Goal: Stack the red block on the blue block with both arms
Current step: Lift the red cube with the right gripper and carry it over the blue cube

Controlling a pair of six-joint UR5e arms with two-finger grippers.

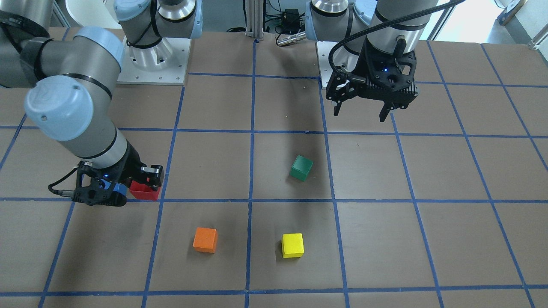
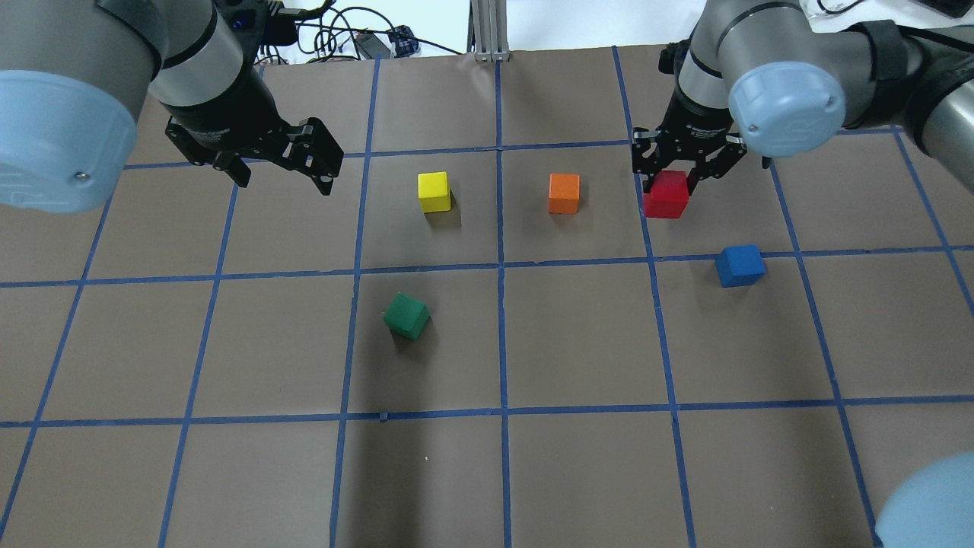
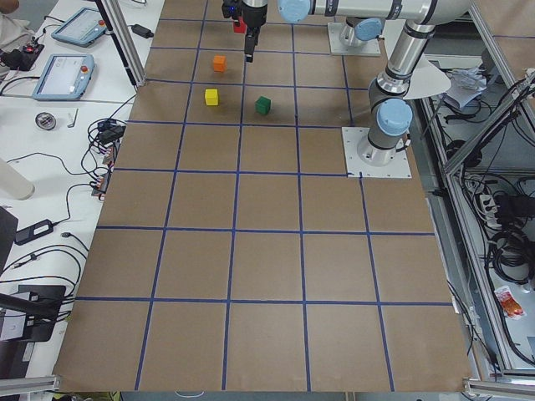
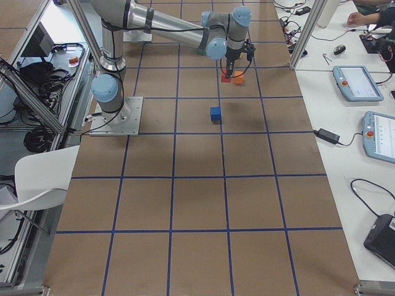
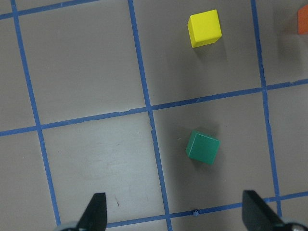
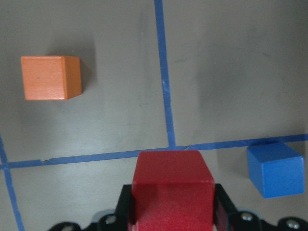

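Note:
My right gripper [image 2: 670, 185] is shut on the red block [image 2: 667, 196], gripping its two sides well above the table. In the right wrist view the red block [image 6: 173, 187] fills the gap between the black fingers [image 6: 222, 207]. The blue block [image 2: 740, 265] sits on the table a short way nearer the robot and to the right of the red one, apart from it; it also shows in the right wrist view [image 6: 275, 168]. My left gripper [image 2: 285, 181] hangs open and empty above the table's far left, well away from both blocks.
An orange cube [image 2: 564, 192] lies just left of the red block. A yellow cube [image 2: 434, 191] lies further left, well away from the left gripper. A green cube [image 2: 406, 315] sits tilted near the table's middle. Blue tape lines grid the brown table [image 2: 578, 342].

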